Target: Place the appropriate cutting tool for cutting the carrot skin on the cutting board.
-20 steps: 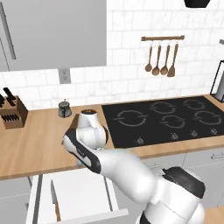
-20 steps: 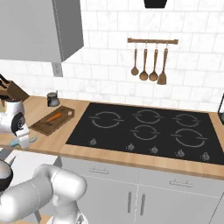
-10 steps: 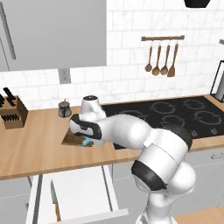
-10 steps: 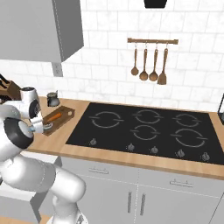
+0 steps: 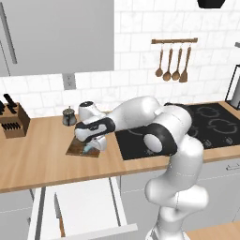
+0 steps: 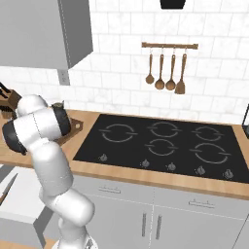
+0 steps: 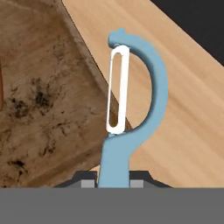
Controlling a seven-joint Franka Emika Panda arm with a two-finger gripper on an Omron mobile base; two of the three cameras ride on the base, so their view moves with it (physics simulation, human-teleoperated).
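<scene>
My gripper (image 7: 114, 181) is shut on the light-blue handle of the peeler (image 7: 148, 87). The peeler's curved head with its white blade hangs low over the right edge of the dark-brown cutting board (image 7: 39, 96), partly above the counter. An orange sliver of the carrot (image 7: 1, 87) shows at the board's left edge in the hand view. In the left base view the gripper (image 5: 89, 144) stands over the near right end of the cutting board (image 5: 74, 149), with the peeler (image 5: 87, 149) beneath it. My arm hides most of the board in the right base view.
A tan knife block (image 5: 12, 123) stands at the far left, and a small dark pot (image 5: 69, 117) is behind the board. The black stove (image 6: 160, 143) lies to the right. Below the counter an open drawer (image 5: 79, 206) holds a long knife (image 5: 58, 218).
The arm swung up from the counter's front edge to the cutting board, carrying the peeler, then settled lower over the board's right end.
</scene>
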